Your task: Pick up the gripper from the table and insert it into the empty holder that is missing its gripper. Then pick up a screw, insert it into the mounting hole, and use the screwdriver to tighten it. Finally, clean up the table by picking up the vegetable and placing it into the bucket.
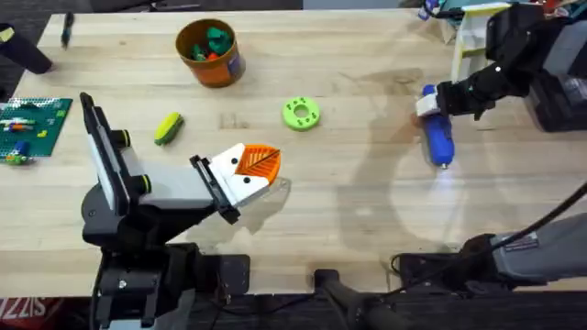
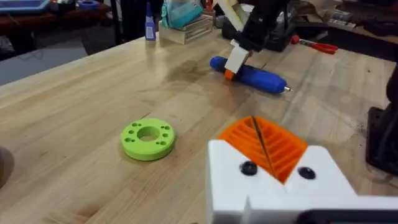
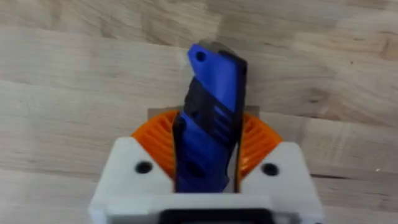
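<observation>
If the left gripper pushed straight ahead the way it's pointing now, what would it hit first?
Probably nothing close: the left gripper points across bare table. The green disc sits off to one side, and the blue screwdriver lies farther ahead, though depth is unclear.

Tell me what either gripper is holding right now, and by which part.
The right gripper grips the blue screwdriver near its rear end, away from the bit, as it lies on the table. The left gripper holds nothing.

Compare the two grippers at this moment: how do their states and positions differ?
The right gripper is shut on the blue screwdriver at the table's right side; the left gripper is shut with nothing between its pads, near the middle. Both have white finger blocks with orange ribbed pads.
</observation>
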